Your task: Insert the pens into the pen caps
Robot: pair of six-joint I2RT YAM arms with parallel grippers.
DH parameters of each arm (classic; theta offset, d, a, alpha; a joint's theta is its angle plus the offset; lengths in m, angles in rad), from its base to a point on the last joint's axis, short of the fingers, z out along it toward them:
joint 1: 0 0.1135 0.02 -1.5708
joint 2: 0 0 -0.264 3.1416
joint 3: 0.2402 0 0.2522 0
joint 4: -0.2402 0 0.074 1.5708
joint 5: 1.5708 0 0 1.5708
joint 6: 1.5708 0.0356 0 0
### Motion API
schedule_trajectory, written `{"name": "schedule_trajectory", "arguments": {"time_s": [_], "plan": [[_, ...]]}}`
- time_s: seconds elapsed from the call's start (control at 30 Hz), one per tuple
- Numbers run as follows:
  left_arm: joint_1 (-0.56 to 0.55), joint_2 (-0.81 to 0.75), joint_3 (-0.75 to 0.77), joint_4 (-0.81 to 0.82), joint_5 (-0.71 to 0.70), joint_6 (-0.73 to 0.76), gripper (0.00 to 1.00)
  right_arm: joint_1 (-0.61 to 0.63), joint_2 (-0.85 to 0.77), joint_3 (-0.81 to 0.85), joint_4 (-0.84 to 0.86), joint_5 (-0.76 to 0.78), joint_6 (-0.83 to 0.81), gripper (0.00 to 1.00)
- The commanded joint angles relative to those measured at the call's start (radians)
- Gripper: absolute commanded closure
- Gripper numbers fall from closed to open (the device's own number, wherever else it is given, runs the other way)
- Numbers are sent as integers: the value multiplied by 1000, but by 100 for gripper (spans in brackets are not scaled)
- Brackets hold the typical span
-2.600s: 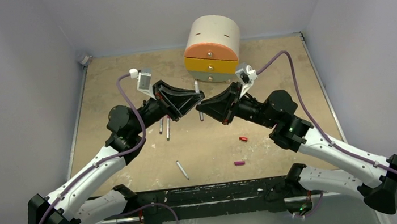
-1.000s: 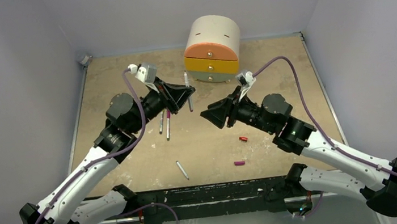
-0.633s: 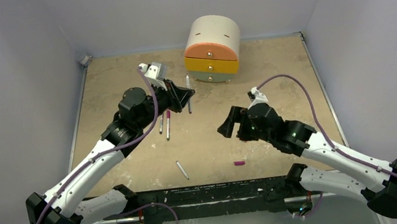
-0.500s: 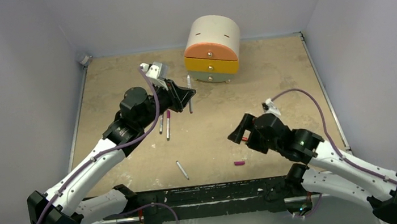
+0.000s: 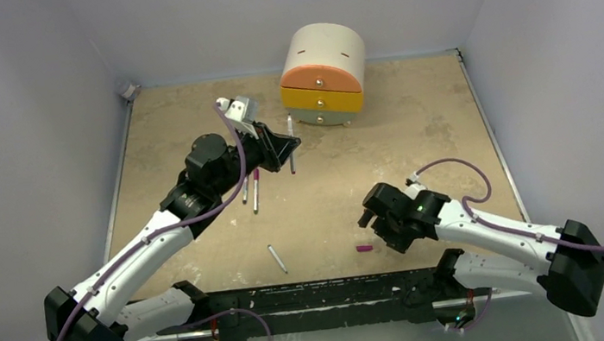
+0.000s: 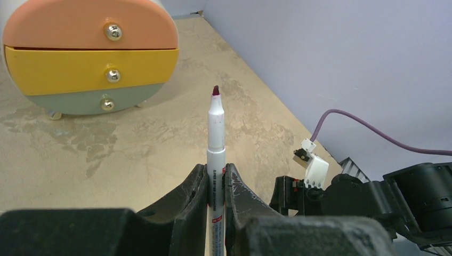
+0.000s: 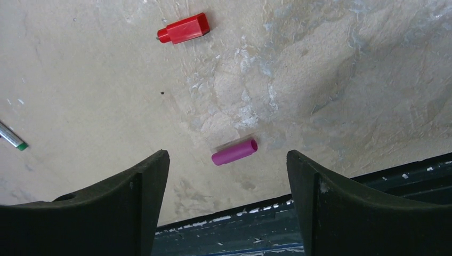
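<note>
My left gripper [image 6: 216,168] is shut on a grey-white pen [image 6: 216,128], holding it upright with its dark red tip pointing up; in the top view this pen [image 5: 290,140] hangs in front of the drawers. Two more pens [image 5: 250,191] lie side by side below my left gripper [image 5: 286,149]. Another pen [image 5: 276,259] lies near the front edge. My right gripper [image 7: 226,160] is open wide, hovering above a magenta pen cap [image 7: 234,152]. A red pen cap [image 7: 184,29] lies farther off. In the top view the magenta cap [image 5: 364,248] sits just left of my right gripper [image 5: 373,221].
A round drawer unit [image 5: 323,76] with orange, yellow and grey-green drawers stands at the back centre. The dark front edge of the table [image 7: 277,224] lies just beyond the magenta cap. A green-tipped pen end [image 7: 13,138] shows at the left of the right wrist view.
My right arm has drawn back from the table's middle to the near edge and dropped over the caps, its jaws opening wide. The left arm and its pen have shifted only slightly.
</note>
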Motion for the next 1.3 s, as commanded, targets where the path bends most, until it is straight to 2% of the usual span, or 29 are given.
{"name": "schedule_trajectory", "arguments": {"time_s": [0.0, 0.17, 0.4, 0.57, 1.0, 1.27], "plan": [[3, -16, -4, 56, 11, -11, 100, 7, 0, 36, -57, 49, 140, 21], [3, -7, -2, 57, 24, -12, 100, 13, 42, 28, -38, 3, 191, 26], [4, -15, -13, 68, 26, -14, 100, 129, 223, 111, -42, -18, 251, 27], [4, -29, -14, 59, 21, -10, 100, 145, 298, 126, 19, -35, 245, 29], [4, -46, -21, 30, 1, -1, 100, 144, 197, 23, 95, -34, 287, 34], [4, -36, -16, 27, 3, -1, 100, 143, 198, -8, 157, -38, 279, 36]]}}
